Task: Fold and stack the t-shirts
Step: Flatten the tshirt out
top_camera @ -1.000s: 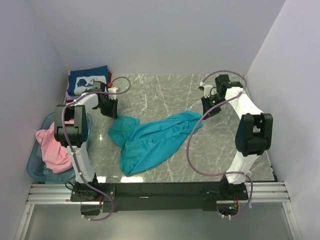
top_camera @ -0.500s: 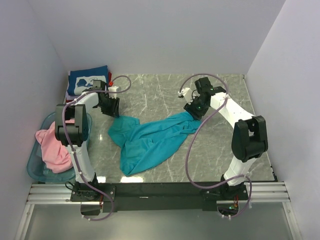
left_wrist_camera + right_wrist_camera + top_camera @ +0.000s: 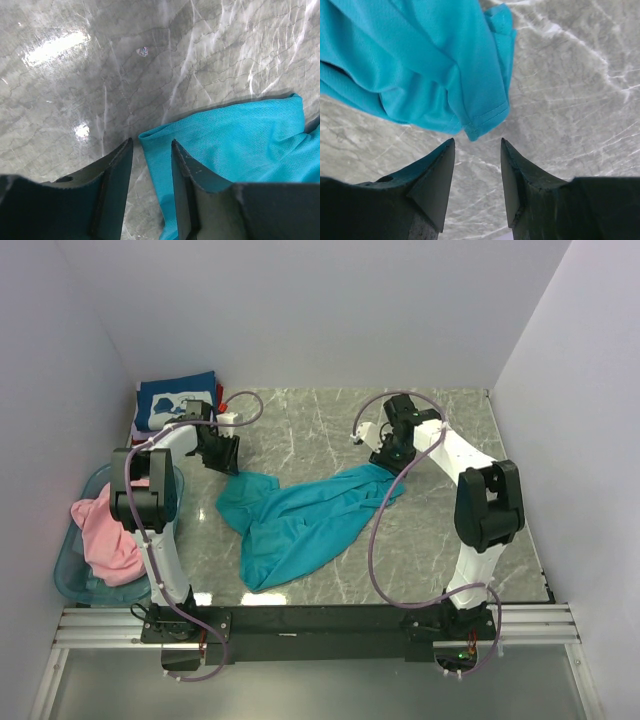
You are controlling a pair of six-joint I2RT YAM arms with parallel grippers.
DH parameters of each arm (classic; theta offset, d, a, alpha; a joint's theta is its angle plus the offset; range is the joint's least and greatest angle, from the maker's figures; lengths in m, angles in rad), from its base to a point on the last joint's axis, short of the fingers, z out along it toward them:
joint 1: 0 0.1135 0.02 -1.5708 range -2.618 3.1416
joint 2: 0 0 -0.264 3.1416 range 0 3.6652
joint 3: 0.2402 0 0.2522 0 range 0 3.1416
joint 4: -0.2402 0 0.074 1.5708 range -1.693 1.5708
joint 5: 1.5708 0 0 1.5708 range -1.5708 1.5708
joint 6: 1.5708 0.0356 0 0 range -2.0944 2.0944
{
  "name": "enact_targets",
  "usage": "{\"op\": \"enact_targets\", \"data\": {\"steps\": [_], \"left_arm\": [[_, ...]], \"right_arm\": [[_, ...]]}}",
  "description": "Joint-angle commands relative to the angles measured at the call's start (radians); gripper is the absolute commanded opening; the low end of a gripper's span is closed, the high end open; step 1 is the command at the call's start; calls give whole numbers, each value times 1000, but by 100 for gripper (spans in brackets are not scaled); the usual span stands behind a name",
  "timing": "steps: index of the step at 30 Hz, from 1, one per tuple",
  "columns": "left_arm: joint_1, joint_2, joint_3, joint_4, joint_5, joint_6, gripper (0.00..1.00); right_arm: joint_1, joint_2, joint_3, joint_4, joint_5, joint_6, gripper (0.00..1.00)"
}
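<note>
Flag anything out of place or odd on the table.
The teal t-shirt lies bunched and twisted diagonally across the marble table, not flat. The pink t-shirt spills over the basket rim at left. A small pale speck sits on the marble near the left gripper. Nothing looks damaged.

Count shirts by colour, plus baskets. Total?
teal shirt: 1
pink shirt: 1, in the basket
navy shirt: 1
red shirt: 1, only an edge shows under the navy one
basket: 1
Total: 5
</note>
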Motion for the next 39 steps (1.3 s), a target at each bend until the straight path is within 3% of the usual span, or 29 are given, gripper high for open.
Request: {"op": "enact_targets", "data": {"steps": [1, 13, 16, 26, 39], "left_arm": [[5, 2, 5, -12, 5, 19, 43], [17, 11, -8, -1, 9, 23, 44], [17, 15, -8, 1, 15, 22, 44], [54, 11, 1, 4, 30, 8, 46], [71, 19, 12, 4, 93, 19, 48]], "right_arm": [[10, 20, 56, -46, 4, -41, 49], [9, 77, 72, -17, 21, -52, 47], [10, 86, 76, -12, 22, -52, 42], [10, 68, 90, -25, 22, -60, 0], [9, -2, 73, -43, 10, -25, 0]]}}
